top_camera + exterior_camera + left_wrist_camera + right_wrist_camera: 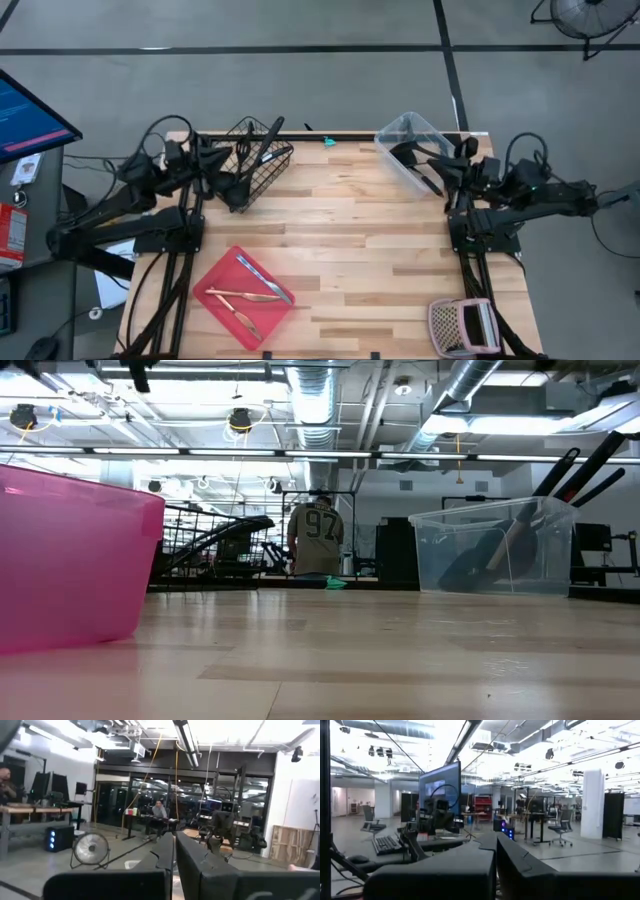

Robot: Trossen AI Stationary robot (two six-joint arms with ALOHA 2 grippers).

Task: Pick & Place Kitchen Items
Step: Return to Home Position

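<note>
wooden tabletop (360, 250) from above: black wire basket (275, 172) of black plastic utensils (268, 140) far left, flat red tray (272, 318) of slim silver and copper cutlery (264, 279) nearer; low view shows both, and black handles (580, 470) in a clear plastic bin (470, 550). left gripper (173, 840) sits beside the basket, right gripper (495, 839) beside the bin, jaws together.

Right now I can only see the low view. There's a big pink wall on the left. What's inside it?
Observer: That looks like the red tray. From above, it holds cutlery: one silver piece and two copper ones.
Operator: I can't see any arms! Where are they?
Observer: The left tool is beside a wire basket at the table's far left. The right tool is beside the clear bin. Both are shut.
Operator: What's in the basket?
Observer: Black utensils.
</note>
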